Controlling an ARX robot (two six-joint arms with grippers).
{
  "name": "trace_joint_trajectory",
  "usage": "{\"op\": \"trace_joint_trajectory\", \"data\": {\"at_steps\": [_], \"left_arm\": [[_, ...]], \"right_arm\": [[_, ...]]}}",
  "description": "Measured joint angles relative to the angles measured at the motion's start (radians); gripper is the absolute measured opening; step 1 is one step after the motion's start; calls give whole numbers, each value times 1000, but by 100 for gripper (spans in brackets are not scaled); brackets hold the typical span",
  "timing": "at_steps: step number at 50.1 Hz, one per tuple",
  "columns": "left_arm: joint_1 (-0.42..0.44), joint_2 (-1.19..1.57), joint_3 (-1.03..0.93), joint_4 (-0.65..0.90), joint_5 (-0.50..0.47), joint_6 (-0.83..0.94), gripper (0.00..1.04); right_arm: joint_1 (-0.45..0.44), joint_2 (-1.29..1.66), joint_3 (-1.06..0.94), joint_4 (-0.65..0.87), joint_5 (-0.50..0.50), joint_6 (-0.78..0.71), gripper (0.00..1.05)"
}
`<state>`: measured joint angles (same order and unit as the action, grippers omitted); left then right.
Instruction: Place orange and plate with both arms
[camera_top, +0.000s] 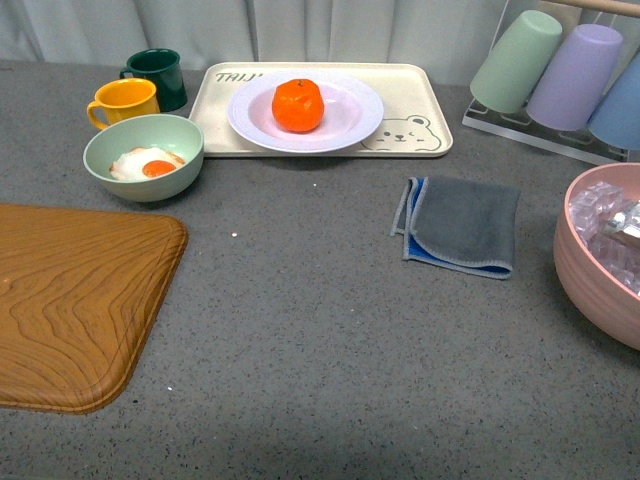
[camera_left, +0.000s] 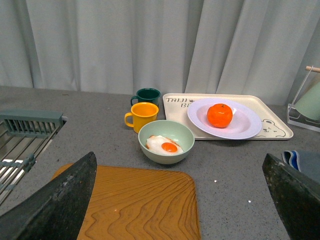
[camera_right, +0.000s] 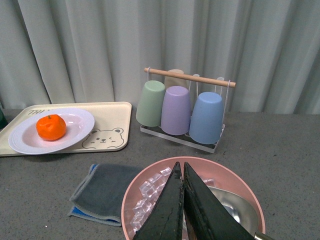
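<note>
The orange (camera_top: 298, 105) sits in the middle of the white plate (camera_top: 350, 118), which rests on the cream bear tray (camera_top: 410, 135) at the back of the table. Both also show in the left wrist view, orange (camera_left: 220, 115) on plate (camera_left: 247, 125), and in the right wrist view, orange (camera_right: 51, 127) on plate (camera_right: 80, 126). Neither arm shows in the front view. My left gripper (camera_left: 180, 200) is open and empty above the wooden board, well short of the plate. My right gripper (camera_right: 181, 172) is shut and empty above the pink bowl.
A pale green bowl (camera_top: 143, 157) with a fried egg, a yellow mug (camera_top: 125, 101) and a dark green mug (camera_top: 157, 76) stand left of the tray. A wooden board (camera_top: 70, 300) lies front left, a grey cloth (camera_top: 462, 225) centre right, a pink ice bowl (camera_top: 600, 250) right, a cup rack (camera_top: 560, 75) back right.
</note>
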<state>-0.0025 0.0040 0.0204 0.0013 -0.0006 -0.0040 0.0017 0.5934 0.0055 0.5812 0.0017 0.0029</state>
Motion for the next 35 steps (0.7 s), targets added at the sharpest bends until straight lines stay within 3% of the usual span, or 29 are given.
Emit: {"op": "trace_joint_trajectory", "data": {"at_steps": [35], "left_arm": [[0, 0, 0, 0, 0, 0, 98]], "right_arm": [[0, -311, 0, -296, 0, 0, 1]]}}
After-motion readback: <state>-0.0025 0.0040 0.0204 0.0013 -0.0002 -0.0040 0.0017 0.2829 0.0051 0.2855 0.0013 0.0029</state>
